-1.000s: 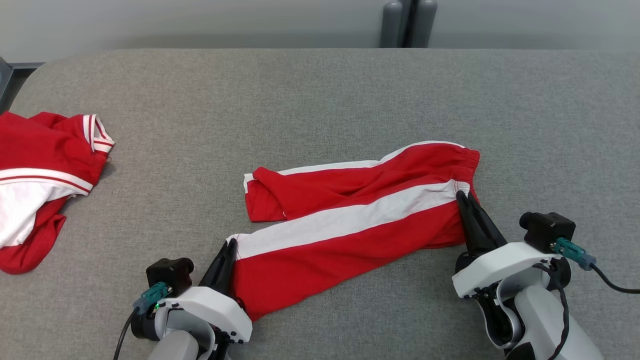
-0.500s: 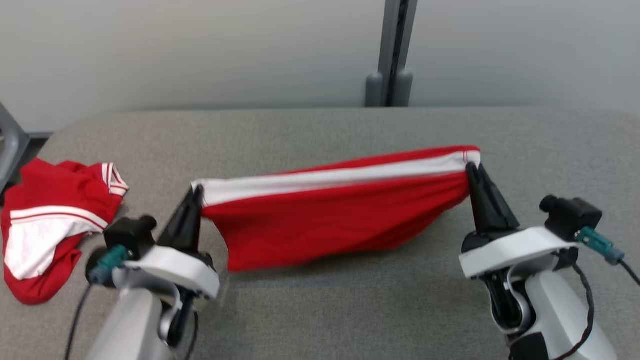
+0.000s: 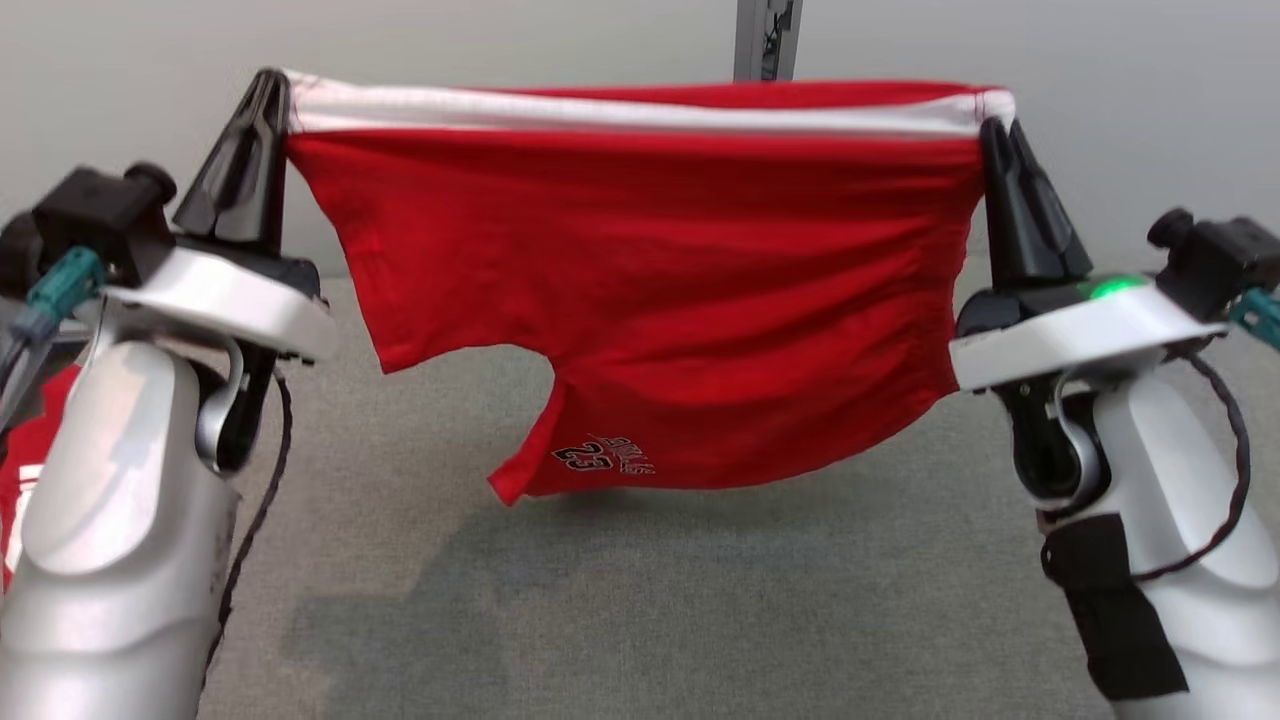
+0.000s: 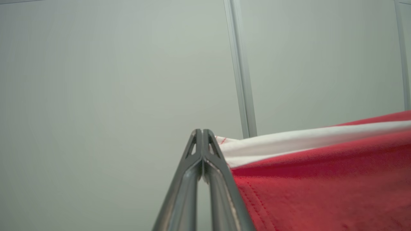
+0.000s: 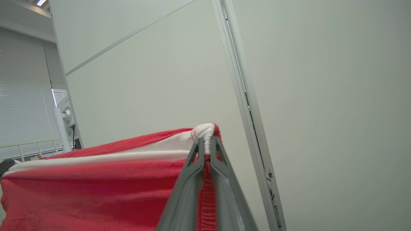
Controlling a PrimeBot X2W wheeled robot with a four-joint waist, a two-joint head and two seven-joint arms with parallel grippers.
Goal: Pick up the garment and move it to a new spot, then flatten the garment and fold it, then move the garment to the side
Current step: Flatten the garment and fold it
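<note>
The left hand and right hand each pinch a top corner of the red cloth shorts with a white stripe, held high over the grey counter. It's the flattening step, I think. Next: lay them flat back on the counter.

The grey, coarse-woven, fabric-covered surface lies flat and level, and a soft dark shadow spreads across its middle. At the far left of the head view a crumpled red and white cloth rests directly on it, mostly hidden.
</note>
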